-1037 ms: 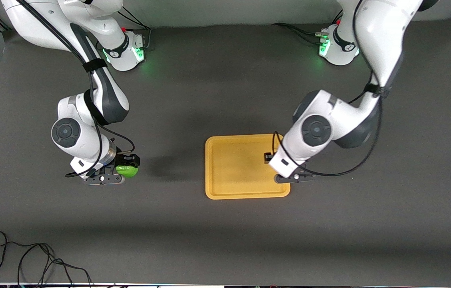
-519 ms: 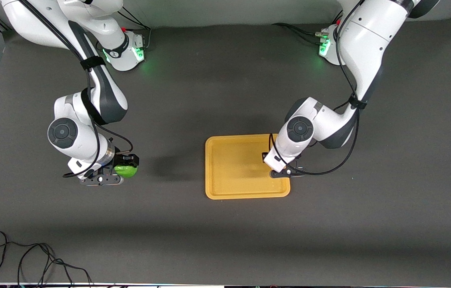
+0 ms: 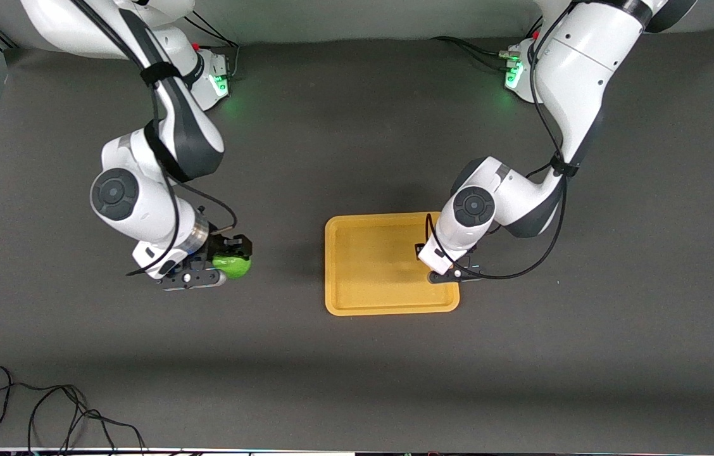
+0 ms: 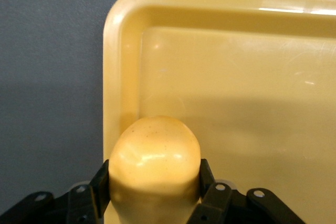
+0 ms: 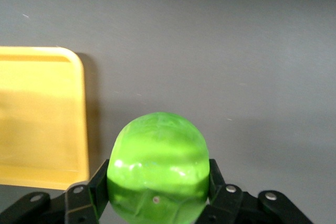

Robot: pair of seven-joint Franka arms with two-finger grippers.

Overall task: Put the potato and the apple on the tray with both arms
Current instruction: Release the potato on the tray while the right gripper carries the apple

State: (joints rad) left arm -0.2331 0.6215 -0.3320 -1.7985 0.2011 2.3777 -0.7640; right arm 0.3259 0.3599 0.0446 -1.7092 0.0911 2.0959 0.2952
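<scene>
Neither fruit is down yet: the left gripper [image 4: 155, 203] clamps the potato [image 4: 154, 163] over the tray [image 3: 369, 304]; at the tray's nine o'clock, the right gripper [image 3: 225, 258] grips the apple [image 3: 232, 266] over bare table.

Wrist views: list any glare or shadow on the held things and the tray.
Left wrist view: soft highlights on the potato, bright streaks on the tray rim. Right wrist view: glossy spots on the apple; a dark shadow beside the tray's edge.
</scene>
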